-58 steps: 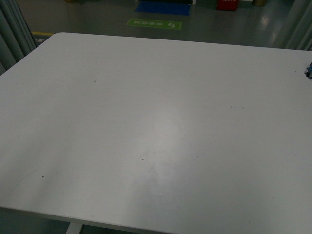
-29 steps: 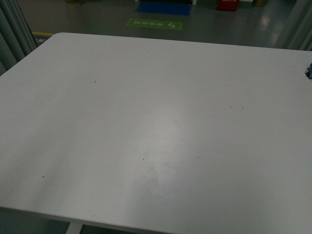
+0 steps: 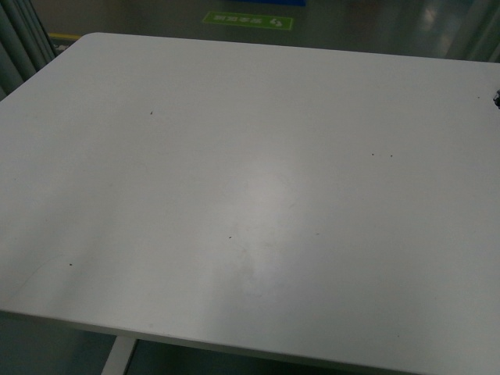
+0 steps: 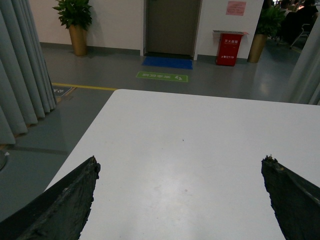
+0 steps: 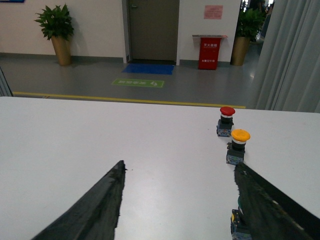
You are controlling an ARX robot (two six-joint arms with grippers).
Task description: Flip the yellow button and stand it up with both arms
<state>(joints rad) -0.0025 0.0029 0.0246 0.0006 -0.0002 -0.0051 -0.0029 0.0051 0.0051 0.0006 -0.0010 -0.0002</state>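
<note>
The yellow button (image 5: 239,145) shows only in the right wrist view. It stands upright on the white table (image 5: 150,145), yellow cap up, on its black and blue-grey body. It is just beyond the tip of one finger (image 5: 265,205) of my right gripper (image 5: 179,166), which is open and empty above the table. My left gripper (image 4: 180,165) is open and empty over bare table (image 4: 190,130). Neither arm shows in the front view.
A red-capped button (image 5: 226,120) stands upright just behind the yellow one. Another small switch body (image 5: 236,226) is mostly hidden behind the right finger. In the front view a small dark thing (image 3: 495,98) sits at the table's far right edge. Curtains, floor and a door lie beyond.
The front view has shifted: the table's far edge and the green floor sign now sit higher in the frame. Nothing on the table has moved.
</note>
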